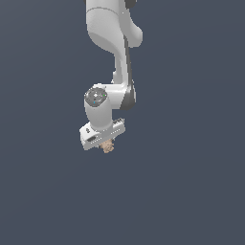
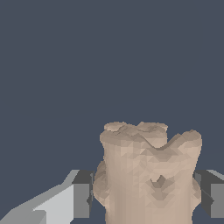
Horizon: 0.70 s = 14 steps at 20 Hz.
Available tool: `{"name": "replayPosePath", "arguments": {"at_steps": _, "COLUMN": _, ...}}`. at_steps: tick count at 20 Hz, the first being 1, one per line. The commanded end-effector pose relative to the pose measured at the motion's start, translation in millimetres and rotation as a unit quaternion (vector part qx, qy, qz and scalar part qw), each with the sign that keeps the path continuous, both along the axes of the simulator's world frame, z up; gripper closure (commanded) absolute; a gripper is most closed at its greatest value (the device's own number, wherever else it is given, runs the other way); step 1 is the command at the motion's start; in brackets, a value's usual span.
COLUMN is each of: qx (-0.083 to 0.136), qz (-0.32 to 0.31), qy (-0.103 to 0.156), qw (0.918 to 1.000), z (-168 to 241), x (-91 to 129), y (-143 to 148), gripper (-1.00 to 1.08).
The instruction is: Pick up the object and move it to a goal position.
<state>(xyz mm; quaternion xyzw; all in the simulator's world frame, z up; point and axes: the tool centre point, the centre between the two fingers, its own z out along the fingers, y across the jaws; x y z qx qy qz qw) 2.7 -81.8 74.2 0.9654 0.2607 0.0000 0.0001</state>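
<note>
Two fingers [image 2: 81, 199], one on each side of the lump, dark pads pressed against its flanks in the wrist view. They are closed on it: no gap shows between pad and lump on either side. One finger shows a pale grey body behind its dark pad; the other is cut by the picture's edge, only its pad and a bit of grey visible.

One lump [image 2: 148, 175], the only loose thing in either view. Colour tan-beige, matte. Shape irregular: a thick column with a rough, uneven end, two raised lobes divided by a notch, a bulge low on each flank where the pads meet it, and a small pit on the near face. The surface is faceted, with small knobs.

In the exterior view the same lump [image 1: 108, 147] is a tiny tan speck sticking out beneath the gripper [image 1: 106, 143], far smaller than the white hand above it. The fingers themselves are too small to make out there.

One arm [image 1: 111, 57], white with dark joint bands, coming down from the upper edge of the exterior view, wrist bent, hand tilted.

Background is flat slate-blue in both views. I cannot tell whether the lump touches the table or hangs clear of it; no shadow or edge shows.
</note>
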Motion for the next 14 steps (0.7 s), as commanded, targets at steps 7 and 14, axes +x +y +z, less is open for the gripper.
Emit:
{"name": "replayPosePath", "arguments": {"at_steps": 7, "qx": 0.000, "qz": 0.000, "qy": 0.000, "qw": 1.0000, "z": 16, "x": -19, "y": -73, "gripper": 1.08}}
{"name": "replayPosePath", "arguments": {"at_steps": 14, "qx": 0.000, "qz": 0.000, "qy": 0.000, "qw": 1.0000, "z": 21, "x": -23, "y": -91, "gripper": 1.08}}
